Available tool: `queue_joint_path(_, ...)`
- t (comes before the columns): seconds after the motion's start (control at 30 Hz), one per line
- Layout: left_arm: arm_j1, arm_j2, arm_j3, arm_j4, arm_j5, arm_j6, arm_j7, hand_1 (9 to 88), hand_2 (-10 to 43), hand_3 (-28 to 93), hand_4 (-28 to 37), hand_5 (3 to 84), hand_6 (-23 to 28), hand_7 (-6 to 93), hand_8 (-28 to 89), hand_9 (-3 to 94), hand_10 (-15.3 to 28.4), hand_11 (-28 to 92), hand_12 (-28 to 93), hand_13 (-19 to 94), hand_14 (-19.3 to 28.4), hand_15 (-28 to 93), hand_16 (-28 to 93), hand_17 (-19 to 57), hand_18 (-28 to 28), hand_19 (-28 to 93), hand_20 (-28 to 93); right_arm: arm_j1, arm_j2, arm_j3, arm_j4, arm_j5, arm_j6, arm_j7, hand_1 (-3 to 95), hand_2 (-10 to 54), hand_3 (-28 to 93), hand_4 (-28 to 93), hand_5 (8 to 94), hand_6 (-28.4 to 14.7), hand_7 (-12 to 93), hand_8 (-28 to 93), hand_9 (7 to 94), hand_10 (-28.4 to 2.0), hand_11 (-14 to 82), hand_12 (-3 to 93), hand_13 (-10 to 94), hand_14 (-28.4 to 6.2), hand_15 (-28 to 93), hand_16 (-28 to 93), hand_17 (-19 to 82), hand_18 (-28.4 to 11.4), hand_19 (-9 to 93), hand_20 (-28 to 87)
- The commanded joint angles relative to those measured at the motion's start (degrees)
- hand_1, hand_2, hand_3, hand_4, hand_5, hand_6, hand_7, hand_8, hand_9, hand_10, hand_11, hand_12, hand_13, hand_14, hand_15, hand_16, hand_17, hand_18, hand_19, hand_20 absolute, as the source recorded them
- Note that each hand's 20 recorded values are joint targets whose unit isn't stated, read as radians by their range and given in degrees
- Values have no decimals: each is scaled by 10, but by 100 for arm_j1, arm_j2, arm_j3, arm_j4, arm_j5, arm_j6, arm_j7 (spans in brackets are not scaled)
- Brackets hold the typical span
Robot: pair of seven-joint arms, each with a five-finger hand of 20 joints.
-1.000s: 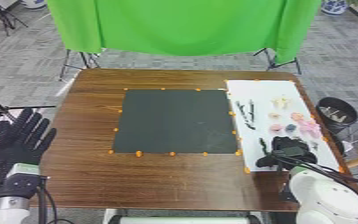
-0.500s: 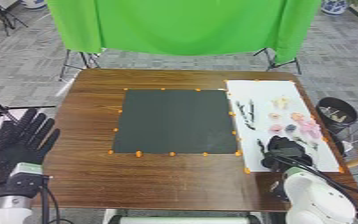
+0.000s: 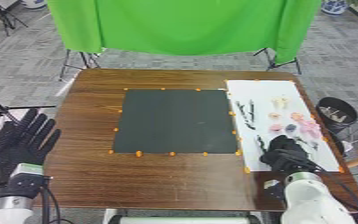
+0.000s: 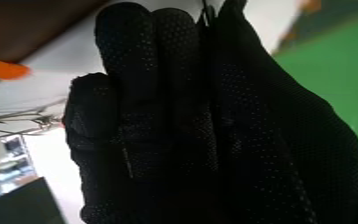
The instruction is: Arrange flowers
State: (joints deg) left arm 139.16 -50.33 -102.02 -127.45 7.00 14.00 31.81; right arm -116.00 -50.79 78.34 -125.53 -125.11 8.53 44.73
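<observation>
Right hand in its black fabric glove [image 3: 285, 149]: set low over the near part of a white rectangular sheet [image 3: 260, 89] on the brown wooden table [image 3: 184, 180]. In the right wrist view its fingers are nearly straight and lie together, the thumb drawn close alongside; a thin, dark, stem-like piece [image 4: 208, 11] shows between thumb and fingertips, though whether it is gripped cannot be told. Just to the left of this hand lies a slender dark stem [image 3: 261, 143]. Beyond the hand, on the same sheet, are two dark branching stems [image 3: 246, 113], a cluster of pink blossoms [image 3: 310, 126], a small grey-blue bloom [image 3: 291, 128] and, farthest from the hand, cream flowers [image 3: 280, 102]. Left hand, likewise black-gloved [image 3: 20, 142]: open, fingers extended and slightly parted, holding nothing, beside the table's left edge. A dark square mat [image 3: 174, 121] lies between the two hands and farther out.
</observation>
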Motion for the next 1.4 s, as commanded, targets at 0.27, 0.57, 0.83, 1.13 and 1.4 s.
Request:
queue_joint_path(0.27, 447, 25, -283, -120, -128, 96, -4, 269, 113, 719, -283, 395, 82, 123, -92, 316, 134, 136, 79, 208, 125, 240, -82, -58, 115, 321, 54, 2188, 129, -1394, 179, 975, 858, -423, 570, -95, 793, -218, 635, 18, 683, 140, 912, -67, 107, 466, 837, -36, 294, 520, 448, -214, 830, 322)
queue_joint_path(0.57, 935, 57, -578, -249, -163, 580, 90, 271, 113, 719, -283, 395, 83, 123, -92, 316, 135, 137, 78, 209, 125, 242, -83, -59, 115, 322, 54, 4007, -586, -2864, 832, 1545, 306, -805, 564, -95, 791, -195, 631, 19, 689, 140, 907, -68, 113, 475, 825, -44, 314, 517, 433, -217, 830, 332)
queue_joint_path(0.83, 579, 209, -181, -270, -118, 1050, 54, 271, 118, 727, -283, 410, 88, 137, -93, 332, 140, 158, 83, 219, 130, 262, -85, -56, 118, 333, 57, 4985, -1260, -4218, 1788, 1320, -111, -1272, 552, -95, 790, -171, 627, 23, 694, 141, 906, -69, 120, 476, 822, -47, 327, 513, 429, -219, 828, 337)
queue_joint_path(1.13, 307, 294, 192, -275, -311, 1237, 139, 272, 120, 733, -283, 435, 97, 153, -100, 351, 145, 180, 79, 233, 138, 300, -97, -53, 122, 357, 58, 5322, -2166, -4815, 2843, 1299, -52, -431, 537, -95, 797, -159, 623, 28, 702, 137, 906, -69, 131, 484, 822, -49, 337, 509, 432, -224, 830, 340)
queue_joint_path(1.4, 9, 412, 336, -214, -307, 1348, -106, 272, 123, 734, -283, 441, 99, 157, -102, 354, 146, 186, 76, 238, 138, 307, -104, -52, 122, 364, 52, 5122, -2805, -4981, 3053, 1487, 541, 1203, 540, -95, 794, -163, 633, 22, 697, 124, 916, -74, 150, 486, 831, -61, 370, 489, 445, -244, 855, 333)
